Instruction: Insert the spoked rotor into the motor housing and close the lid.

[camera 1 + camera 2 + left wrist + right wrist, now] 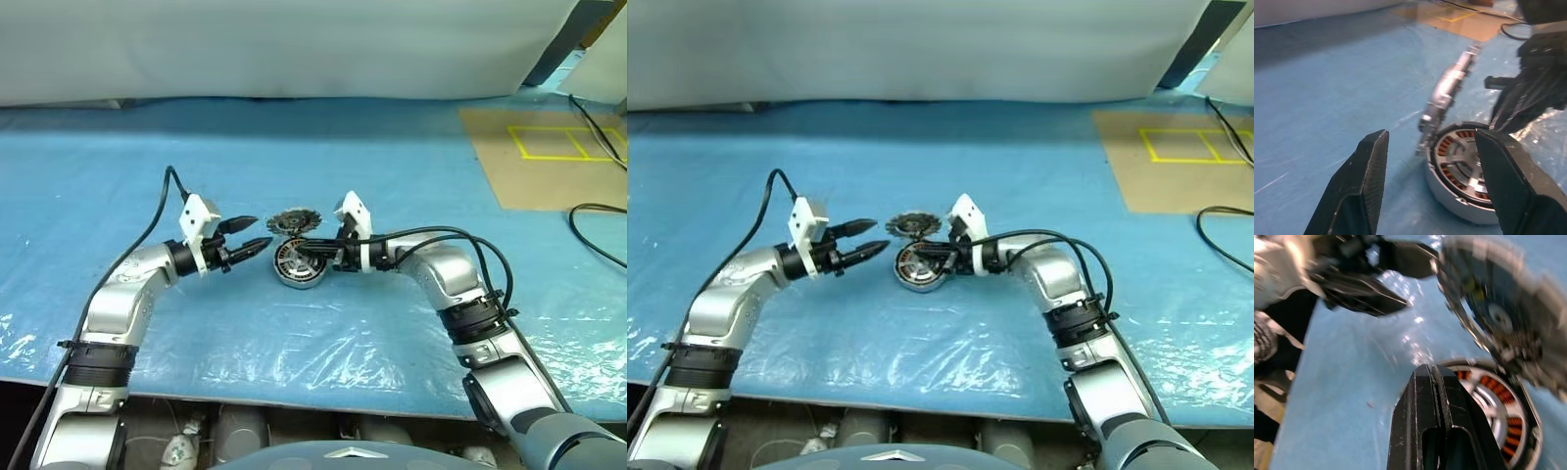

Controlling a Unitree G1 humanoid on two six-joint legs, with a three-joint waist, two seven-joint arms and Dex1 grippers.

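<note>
Left eye view: motor housing (298,264) sits mid-worktop (294,166), lid tilted on its far rim, not closed yet. Right pincer (312,257) shut over the housing, left pincer (247,235) wide and empty just beside. Left wrist view: the lid needs tipping flat next; blue sheet around it looks roomy.

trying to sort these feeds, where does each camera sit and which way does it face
Head views: look forward and down over both arms at the housing, the lid tilted behind it.
Left wrist: looks along the open left gripper at both parts.
Right wrist: looks along the shut right gripper over the housing.
Both wrist views share housing and lid.
</note>
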